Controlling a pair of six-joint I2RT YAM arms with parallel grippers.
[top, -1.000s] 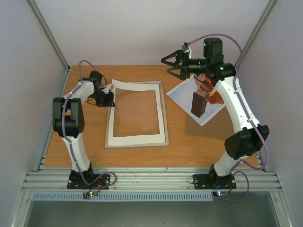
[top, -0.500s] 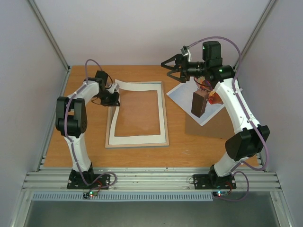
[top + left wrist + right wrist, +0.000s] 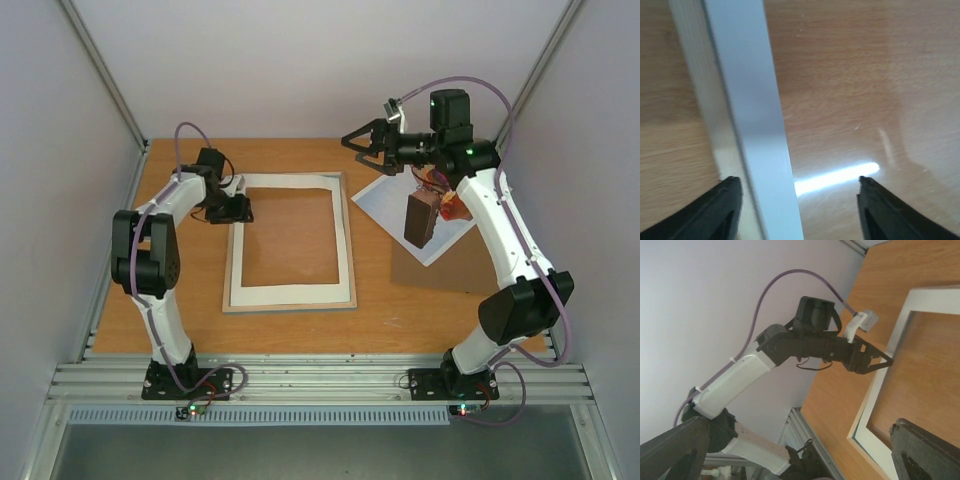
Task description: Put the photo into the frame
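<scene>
Card mat (image 3: 290, 293), white and windowed, is lying inside the frame (image 3: 349, 240) at the centre; the left gripper (image 3: 243, 210) is straddling its far left strip, jaws apart. Right of the frame the photo (image 3: 385, 200) is lying flat, its orange-red print mostly hiding behind the right arm (image 3: 505, 230) and a dark brown block (image 3: 420, 220). Right gripper (image 3: 358, 150) is hovering wide open.
</scene>
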